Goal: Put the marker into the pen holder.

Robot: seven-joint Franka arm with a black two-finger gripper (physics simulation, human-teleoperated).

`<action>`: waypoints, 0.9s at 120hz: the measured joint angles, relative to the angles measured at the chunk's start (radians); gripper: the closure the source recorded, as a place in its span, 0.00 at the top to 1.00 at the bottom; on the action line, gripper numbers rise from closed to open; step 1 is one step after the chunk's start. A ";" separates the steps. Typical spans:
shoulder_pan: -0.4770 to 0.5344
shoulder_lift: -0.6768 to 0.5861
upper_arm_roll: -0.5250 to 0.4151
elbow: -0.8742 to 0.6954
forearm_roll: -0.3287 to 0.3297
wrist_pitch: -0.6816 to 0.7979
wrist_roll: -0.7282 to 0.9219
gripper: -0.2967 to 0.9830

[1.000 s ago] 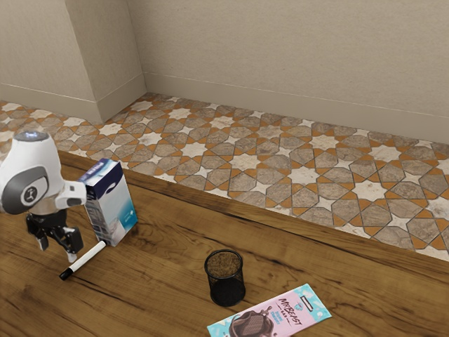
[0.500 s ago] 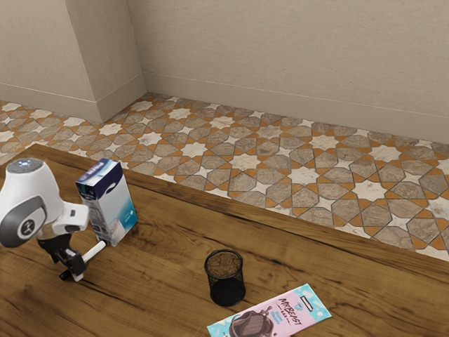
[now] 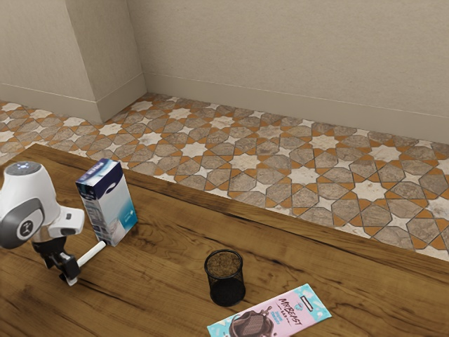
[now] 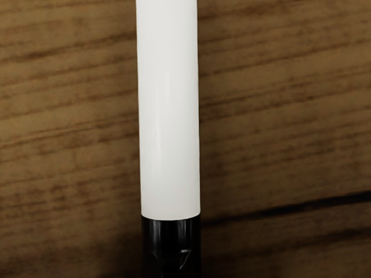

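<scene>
At the exterior view's left, the gripper [image 3: 66,272] is low at the black-capped end of the marker, where it hides most of the cap. Whether it grips the marker cannot be made out. The white barrel of the marker [image 3: 93,253] slants away from the hand toward the foot of the tall box. The wrist view has the white marker [image 4: 169,116] straight below the hand, its black cap at the lower edge, over the wood. Apart from the marker, the black mesh pen holder [image 3: 225,280] stands upright near the table's middle.
A tall blue and white box [image 3: 110,203] stands close beside the marker's far end. A pink and light-blue chocolate packet [image 3: 275,316] lies flat beside the pen holder. The wooden table [image 3: 168,246] ends at a long edge along the tiled floor.
My hand has come down to the marker's capped end, then shifted slightly toward the exterior view's left over the last half second. The marker, pen holder, box and packet show no clear movement.
</scene>
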 joint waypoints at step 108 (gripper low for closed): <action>0.001 0.041 -0.008 0.026 0.002 0.000 -0.002 0.27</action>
